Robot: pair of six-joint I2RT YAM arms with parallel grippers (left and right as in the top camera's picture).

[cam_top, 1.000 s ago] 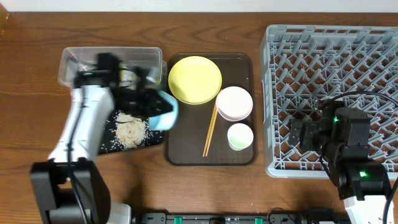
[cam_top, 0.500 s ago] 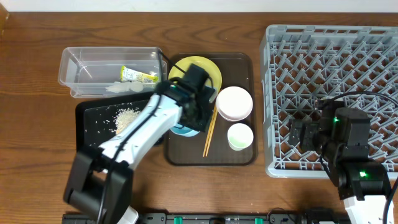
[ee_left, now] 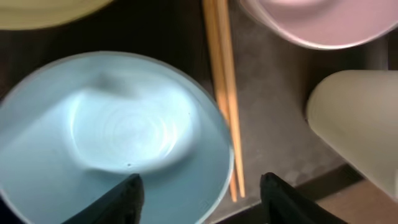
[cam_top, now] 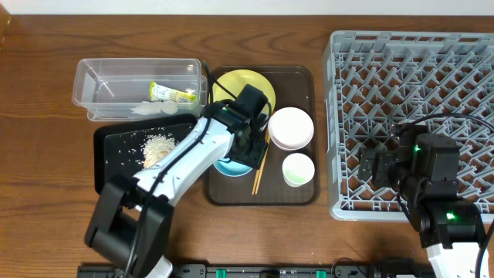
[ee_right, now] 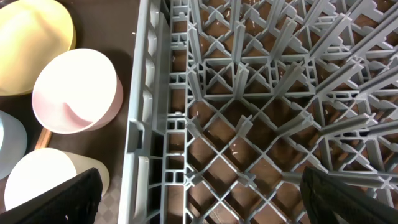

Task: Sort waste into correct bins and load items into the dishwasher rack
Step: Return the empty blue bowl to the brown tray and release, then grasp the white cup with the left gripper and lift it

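The light-blue bowl (cam_top: pixel 229 167) (ee_left: pixel 118 130) sits upright on the dark-brown serving tray (cam_top: pixel 231 189), just left of the chopsticks (cam_top: pixel 260 166) (ee_left: pixel 222 93). My left gripper (cam_top: pixel 248 154) (ee_left: pixel 202 202) hangs over the bowl's near rim, open, one finger above the inside and one outside, gripping nothing. The yellow plate (cam_top: pixel 241 91), pinkish-white bowl (cam_top: pixel 291 127) (ee_right: pixel 78 90) and small white cup (cam_top: pixel 298 168) (ee_right: pixel 56 177) also rest on that tray. My right gripper (cam_top: pixel 371 165) (ee_right: pixel 202 199) stands wide open and empty above the dishwasher rack (cam_top: pixel 409 69) (ee_right: pixel 249 112).
The clear tub (cam_top: pixel 100 89) at the back left holds the snack wrapper (cam_top: pixel 171 93) and the white tissue (cam_top: pixel 150 110). Rice scraps (cam_top: pixel 158 145) lie on the black tray (cam_top: pixel 112 158) in front of it. The rack's left wall stands close to the brown tray.
My left arm swung right from over the black tray carrying the light-blue bowl, set it on the brown tray beside the chopsticks, and its jaws opened. The right arm stayed still.
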